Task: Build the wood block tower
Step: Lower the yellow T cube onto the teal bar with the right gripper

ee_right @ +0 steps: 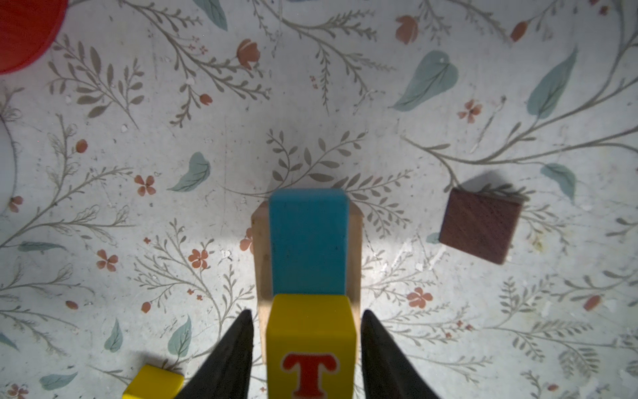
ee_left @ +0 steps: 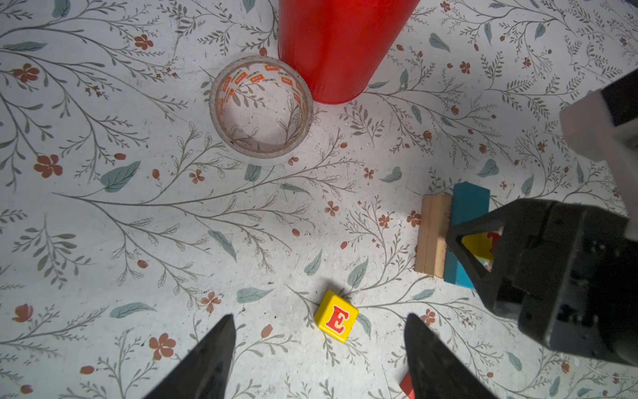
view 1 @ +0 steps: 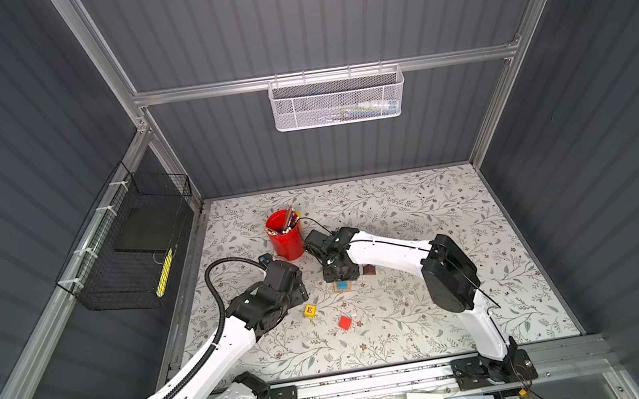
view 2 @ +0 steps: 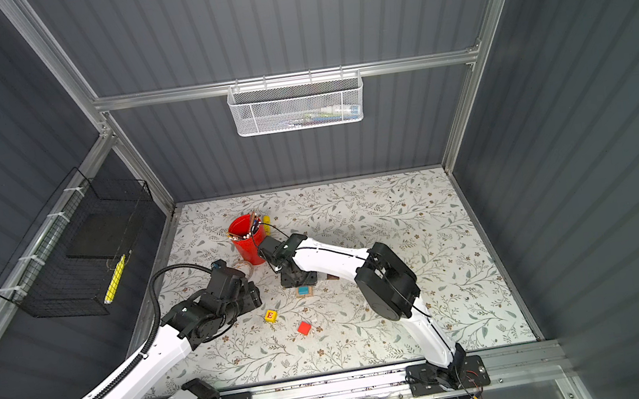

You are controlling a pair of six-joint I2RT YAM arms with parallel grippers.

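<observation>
Atop the blue plank (ee_right: 307,241), on the tan planks (ee_right: 261,248), sits the yellow T cube (ee_right: 310,331), the right gripper (ee_right: 306,311) parted just beside it; the left gripper (ee_left: 319,316) hangs spread above the E cube (ee_left: 336,316), judged light, rigid, smooth-painted: grip opposite flat faces

Lab robot cell, boxed in by grey ribbed walls (view 1: 307,22), aluminium framing (view 1: 211,90), hung mesh basket (view 1: 336,102), floral-covered surface (view 1: 416,217).

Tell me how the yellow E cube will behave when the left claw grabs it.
The yellow E cube looks like solid painted wood, so probably rigid and light. It lies flat on the table, so a nudge should slide it, not roll it. It sits angled to the open left claw, so it may twist as the jaws close.
</observation>
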